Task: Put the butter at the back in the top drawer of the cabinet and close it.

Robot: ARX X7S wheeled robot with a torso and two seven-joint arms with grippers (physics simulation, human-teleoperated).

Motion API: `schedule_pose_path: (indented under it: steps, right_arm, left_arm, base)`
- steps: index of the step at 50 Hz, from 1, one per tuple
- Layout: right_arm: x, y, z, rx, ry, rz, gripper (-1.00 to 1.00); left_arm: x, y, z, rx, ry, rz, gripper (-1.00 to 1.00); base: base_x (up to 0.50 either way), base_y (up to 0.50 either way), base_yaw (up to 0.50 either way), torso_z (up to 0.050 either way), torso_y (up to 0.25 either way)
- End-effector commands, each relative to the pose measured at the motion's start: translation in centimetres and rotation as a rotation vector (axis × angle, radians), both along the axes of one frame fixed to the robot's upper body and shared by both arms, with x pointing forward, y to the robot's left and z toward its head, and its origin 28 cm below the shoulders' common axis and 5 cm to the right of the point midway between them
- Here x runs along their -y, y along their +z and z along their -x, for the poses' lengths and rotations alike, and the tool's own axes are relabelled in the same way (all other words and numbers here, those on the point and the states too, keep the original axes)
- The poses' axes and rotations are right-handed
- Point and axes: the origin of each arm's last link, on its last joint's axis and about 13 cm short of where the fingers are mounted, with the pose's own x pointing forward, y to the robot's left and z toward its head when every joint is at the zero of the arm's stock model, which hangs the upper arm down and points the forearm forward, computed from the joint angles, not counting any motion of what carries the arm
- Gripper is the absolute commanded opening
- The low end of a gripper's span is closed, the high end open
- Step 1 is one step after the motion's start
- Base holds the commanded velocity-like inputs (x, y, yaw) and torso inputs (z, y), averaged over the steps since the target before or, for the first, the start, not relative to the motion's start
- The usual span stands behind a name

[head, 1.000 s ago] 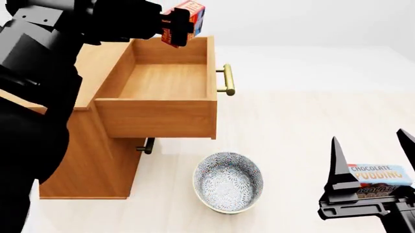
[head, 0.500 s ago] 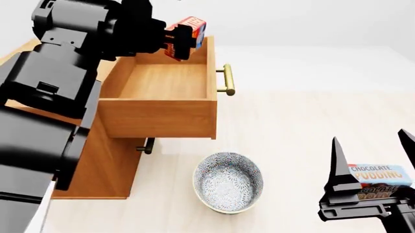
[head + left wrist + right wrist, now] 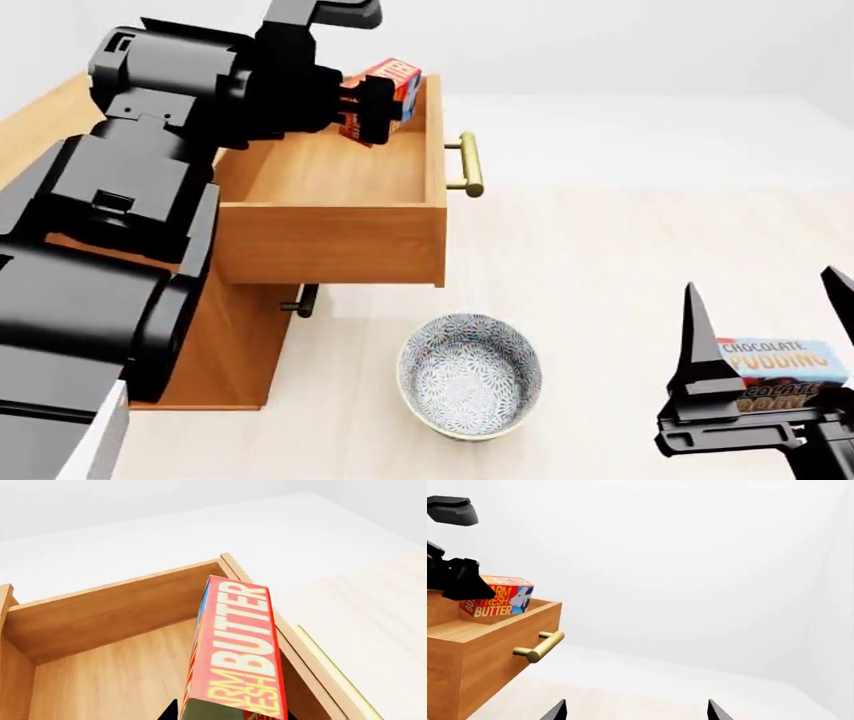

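The butter [image 3: 388,88], a red box with yellow and white lettering, hangs tilted in my left gripper [image 3: 363,104], which is shut on it. It sits just over the far corner of the open top drawer [image 3: 334,170], beside the panel with the brass handle [image 3: 467,165]. In the left wrist view the butter [image 3: 240,650] hides most of the left gripper [image 3: 227,716] above the drawer floor [image 3: 107,680]. The right wrist view shows the butter [image 3: 497,602] at the drawer rim. My right gripper [image 3: 763,290] stands open near the front right, its fingers empty.
The cabinet [image 3: 220,340] fills the left side, a lower drawer handle [image 3: 304,300] under the open drawer. A patterned bowl [image 3: 470,375] stands on the floor in front. A Chocolate Pudding box [image 3: 785,362] lies under the right gripper [image 3: 637,706].
My left arm has swung further into view and lowered the butter from above the drawer's far edge down to the rim. The right gripper has stayed put.
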Motion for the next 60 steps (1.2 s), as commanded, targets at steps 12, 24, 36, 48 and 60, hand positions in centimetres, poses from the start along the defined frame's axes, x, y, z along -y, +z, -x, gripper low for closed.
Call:
schedule_pose_path:
  steps: [12, 24, 36, 48, 60]
  right_arm:
    - [0.0, 0.0, 0.1, 0.005, -0.005, -0.002, 1.0]
    - [0.0, 0.0, 0.1, 0.006, -0.007, -0.003, 1.0]
    - [0.0, -0.1, 0.1, 0.006, -0.01, -0.004, 1.0]
    - [0.0, -0.2, 0.1, 0.006, -0.012, -0.007, 1.0]
    - [0.0, -0.2, 0.1, 0.009, -0.015, -0.01, 1.0]
  left_arm:
    - [0.1, -0.4, -0.1, 0.0, 0.014, 0.047, -1.0]
    - [0.2, -1.2, -0.1, -0.019, 0.008, 0.051, -1.0]
    - [0.3, -1.9, -0.2, -0.029, 0.011, 0.056, -1.0]
    - [0.3, -2.8, -0.3, -0.046, 0.013, 0.055, -1.0]
    - [0.4, -3.4, -0.3, -0.058, 0.012, 0.061, -1.0]
  base:
    - [0.0, 0.0, 0.0, 0.0, 0.001]
    - [0.0, 0.0, 0.0, 0.001, 0.002]
    - [0.0, 0.0, 0.0, 0.0, 0.001]
    - [0.0, 0.0, 0.0, 0.001, 0.001]
    - [0.0, 0.0, 0.0, 0.0, 0.001]
